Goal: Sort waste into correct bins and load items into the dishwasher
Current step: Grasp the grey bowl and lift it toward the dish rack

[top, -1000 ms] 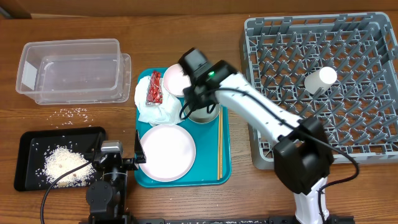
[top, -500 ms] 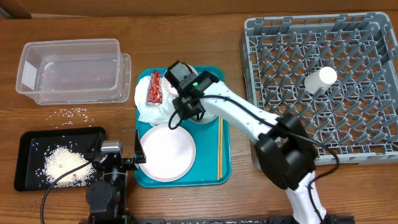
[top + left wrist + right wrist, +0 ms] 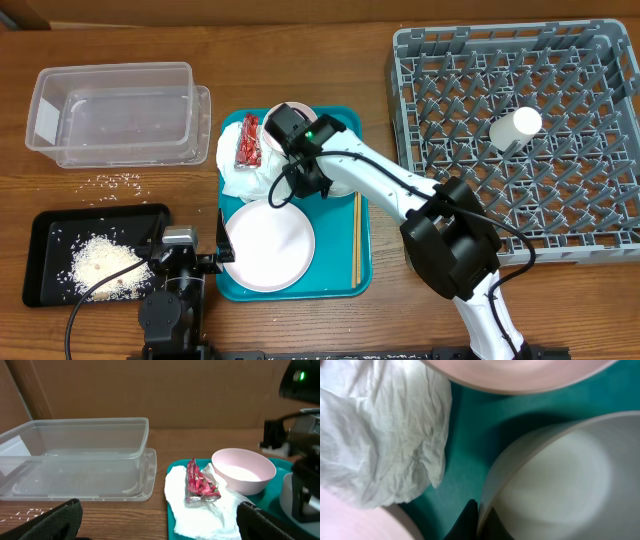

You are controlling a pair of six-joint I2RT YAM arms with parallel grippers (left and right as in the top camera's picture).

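My right gripper (image 3: 479, 521) is shut on the left rim of the grey-green bowl (image 3: 560, 480), one finger inside and one outside; from overhead the arm hides most of this bowl (image 3: 338, 188). Beside it on the teal tray lie the crumpled white napkin (image 3: 245, 172) with the red wrapper (image 3: 248, 142) on top, a small pink bowl (image 3: 283, 125), a large pink plate (image 3: 268, 245) and chopsticks (image 3: 354, 240). My left gripper (image 3: 160, 530) stands open near the table's front, facing the napkin (image 3: 200, 517) and wrapper (image 3: 199, 482). A whitish cup (image 3: 515, 127) lies in the dishwasher rack (image 3: 600, 240).
The clear tub (image 3: 115, 112) stands at the back left with loose rice grains (image 3: 118, 181) in front of it. The black tray (image 3: 45, 260) at the front left holds a heap of rice. The teal tray (image 3: 340, 285) sits between the left arm and the rack.
The right gripper slid left and down over the teal tray to the bowl's rim and closed on it. The left arm has not moved.
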